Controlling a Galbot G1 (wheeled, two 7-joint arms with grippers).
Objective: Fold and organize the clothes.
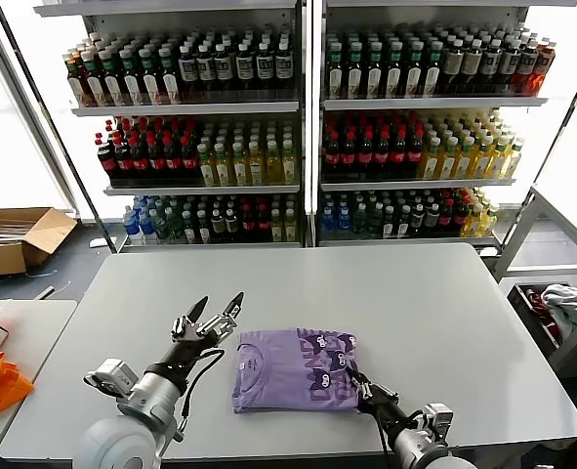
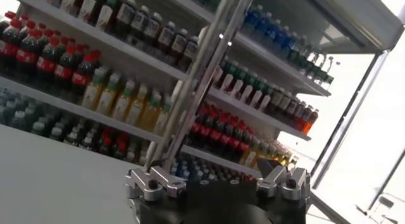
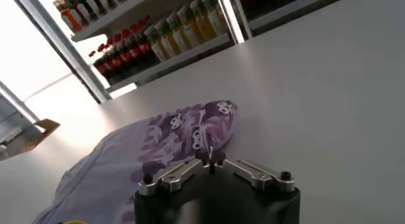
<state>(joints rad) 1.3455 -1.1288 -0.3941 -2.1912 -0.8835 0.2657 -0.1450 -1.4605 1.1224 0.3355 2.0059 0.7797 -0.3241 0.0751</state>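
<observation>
The right gripper [image 1: 365,391], fingers pinched together, sits at the folded lavender T-shirt's [image 1: 293,366] near right corner on the grey table [image 1: 444,313]; the left gripper [image 1: 215,315] hovers spread beside it; soft, light fabric, best pinched at edges.

Soft cloth on a matt desk

The folded lavender cotton-like T-shirt [image 1: 296,369] looks soft and thin; the pale grey desk [image 1: 386,293] is smooth, matt.
</observation>
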